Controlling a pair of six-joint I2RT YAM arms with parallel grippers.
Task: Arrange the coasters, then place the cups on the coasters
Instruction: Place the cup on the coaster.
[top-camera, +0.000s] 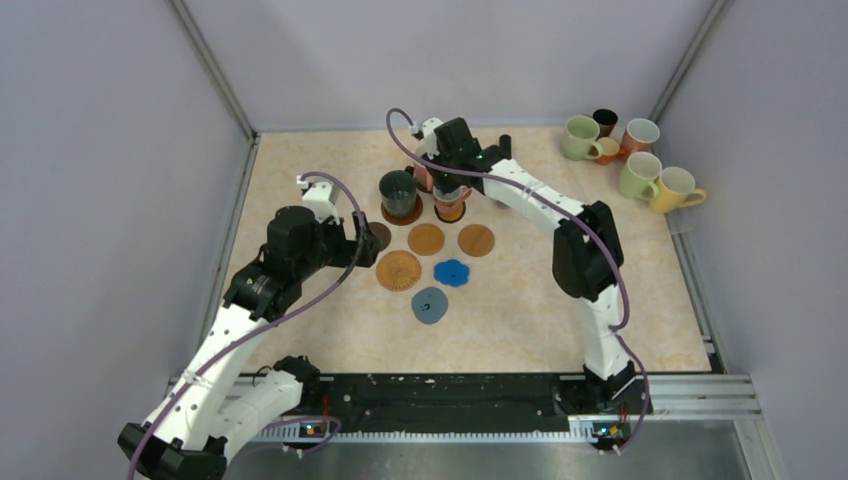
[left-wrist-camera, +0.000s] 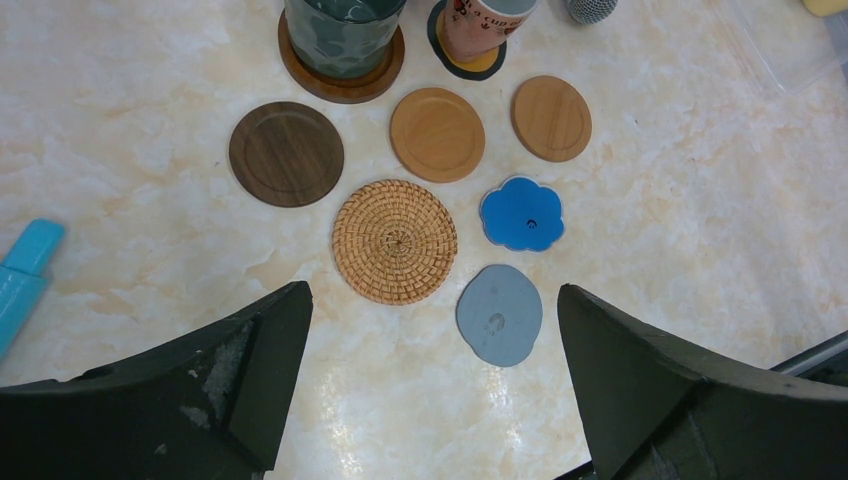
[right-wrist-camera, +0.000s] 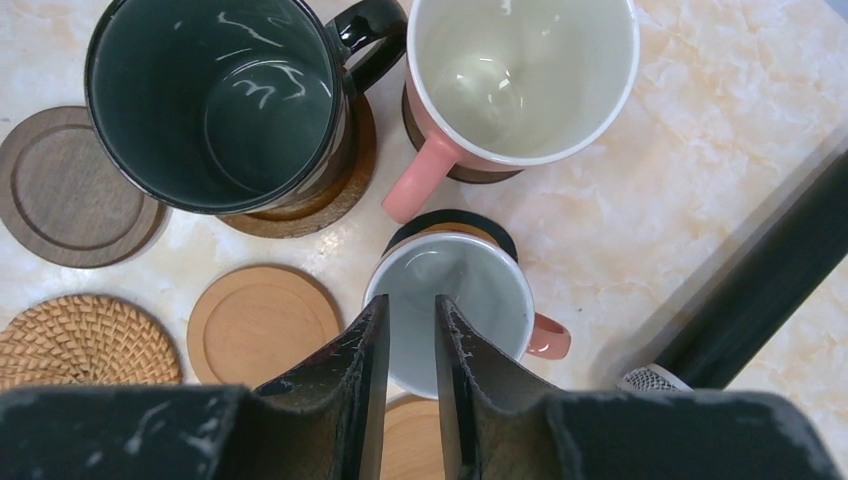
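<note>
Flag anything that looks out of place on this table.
A long black cylinder with a grey mesh tip lies beside the small pink cup: neither cup nor coaster. A turquoise object also lies left of the dark brown wooden coaster.

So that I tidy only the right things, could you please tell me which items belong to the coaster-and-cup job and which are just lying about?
Job:
- coasters, nine in all
- cups, three on coasters, six waiting at the far right

Lying about:
- black cylinder
- blue item
</note>
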